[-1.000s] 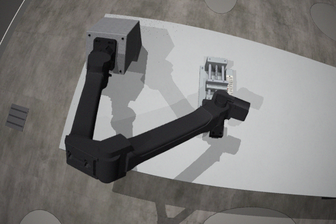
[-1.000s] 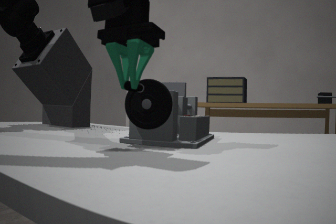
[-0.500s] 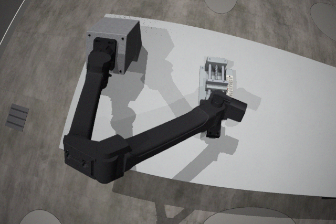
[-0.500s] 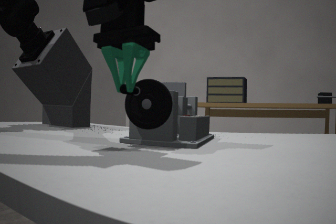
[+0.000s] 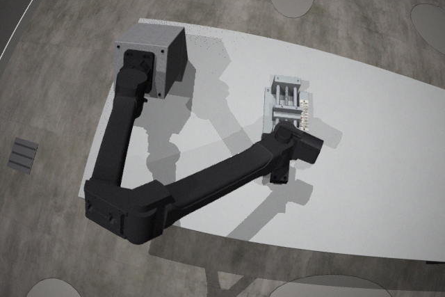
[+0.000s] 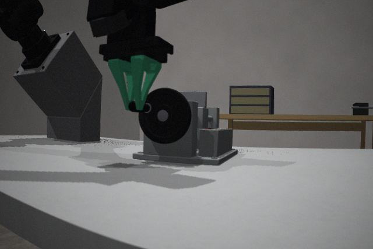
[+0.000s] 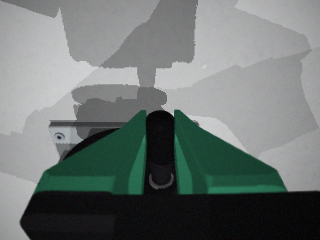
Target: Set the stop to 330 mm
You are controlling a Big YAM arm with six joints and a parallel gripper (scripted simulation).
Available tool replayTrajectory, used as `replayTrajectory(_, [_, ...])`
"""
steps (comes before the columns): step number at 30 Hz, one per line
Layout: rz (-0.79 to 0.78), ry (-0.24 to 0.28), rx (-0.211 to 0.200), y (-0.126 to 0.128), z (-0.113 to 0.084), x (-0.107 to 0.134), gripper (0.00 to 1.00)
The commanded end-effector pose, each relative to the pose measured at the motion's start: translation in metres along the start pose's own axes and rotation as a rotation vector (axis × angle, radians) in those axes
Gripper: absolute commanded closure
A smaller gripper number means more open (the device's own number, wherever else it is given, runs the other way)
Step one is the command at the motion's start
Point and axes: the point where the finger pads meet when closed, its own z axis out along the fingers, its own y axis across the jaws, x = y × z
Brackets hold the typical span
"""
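Pincer [image 6: 137, 107] grips horizontal crank knob [image 6: 139, 107] at handwheel's [image 6: 165, 115] left rim.

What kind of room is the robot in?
Probably a workshop or test lab. A black arm with a green gripper turns the handwheel of a small metal slide on a white table. Behind stand a wooden bench and a drawer cabinet.

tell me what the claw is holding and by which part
The green-fingered claw is shut on the black round handwheel, pinching its black crank knob at the rim.
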Motion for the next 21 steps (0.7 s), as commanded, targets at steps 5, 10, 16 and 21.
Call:
replayTrajectory(5, [-0.019,0.001,0.044,-0.018,0.023,0.004,0.94])
replayTrajectory(10, [-0.019,0.003,0.044,-0.016,0.027,0.004,0.94])
replayTrajectory(16, [-0.010,0.002,0.037,-0.008,0.037,0.002,0.94])
replayTrajectory(21, [-0.013,0.002,0.039,-0.007,0.044,0.002,0.94])
